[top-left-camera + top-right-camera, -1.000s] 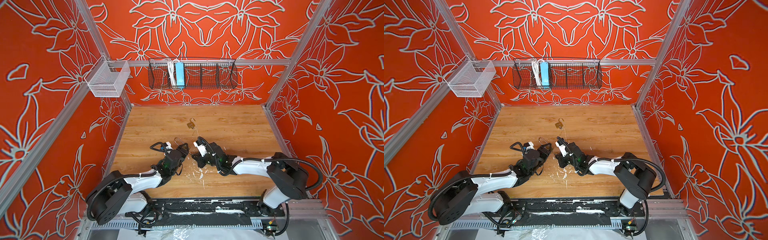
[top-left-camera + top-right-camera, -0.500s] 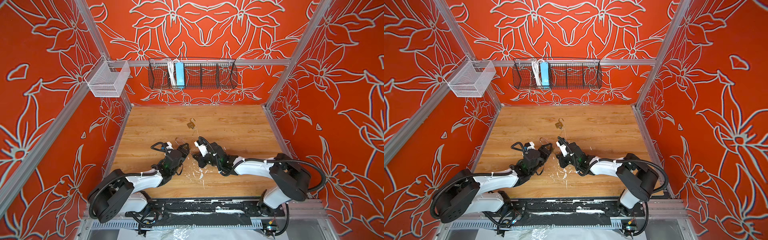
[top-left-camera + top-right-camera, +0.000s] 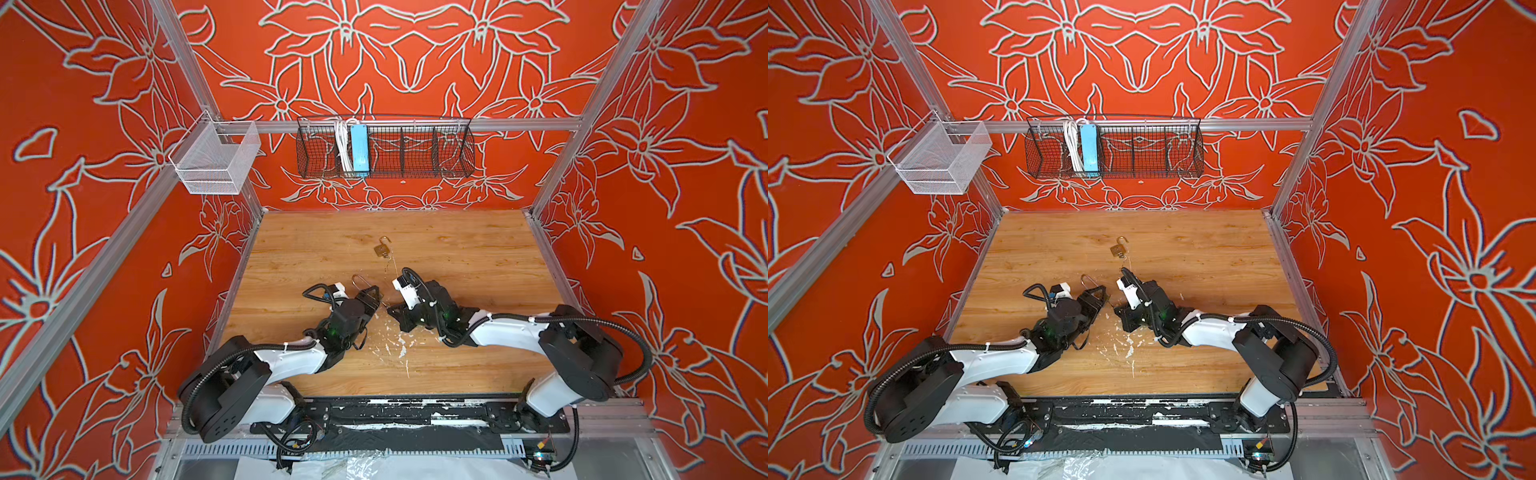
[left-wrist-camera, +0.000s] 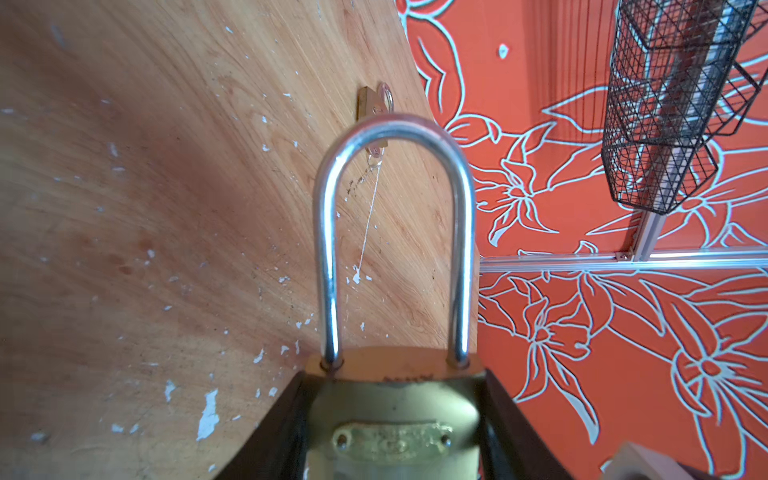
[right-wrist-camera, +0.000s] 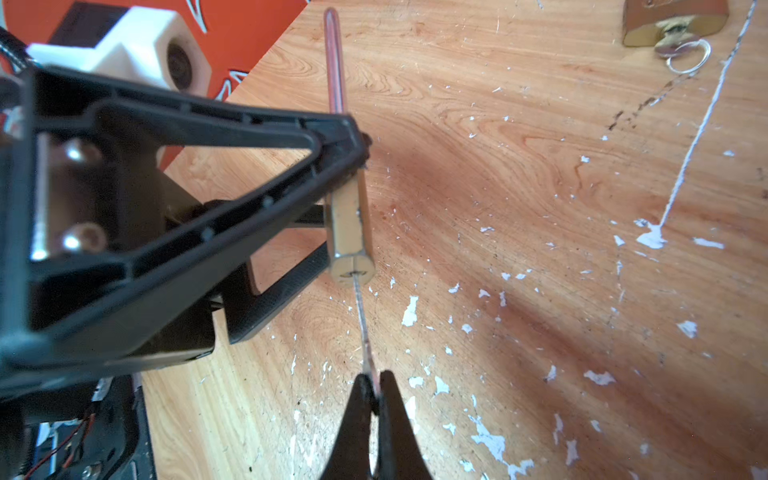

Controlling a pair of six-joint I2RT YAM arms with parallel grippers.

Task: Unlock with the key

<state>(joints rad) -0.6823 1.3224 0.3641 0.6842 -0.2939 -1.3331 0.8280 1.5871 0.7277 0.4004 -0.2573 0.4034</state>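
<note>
Key (image 5: 362,328) touching padlock (image 5: 349,224), pinched by right gripper (image 5: 376,380)

- The white-and-black left arm (image 3: 291,359) stretches low from the near edge of the surface (image 3: 457,249) toward its middle.
- The left gripper (image 3: 371,297) has its jaws part-spread, clamped on the body of a brass padlock with a silver shackle (image 4: 395,399).
- The white-and-black right arm (image 3: 511,332) also lies low, reaching leftward to meet it.
- The right gripper (image 5: 376,388) pinches a thin silver key (image 5: 362,324), jaws nearly together.

Matt brass padlock (image 4: 395,399), glossy steel shackle (image 4: 328,249), scuffed wood-grain table (image 4: 145,208).
</note>
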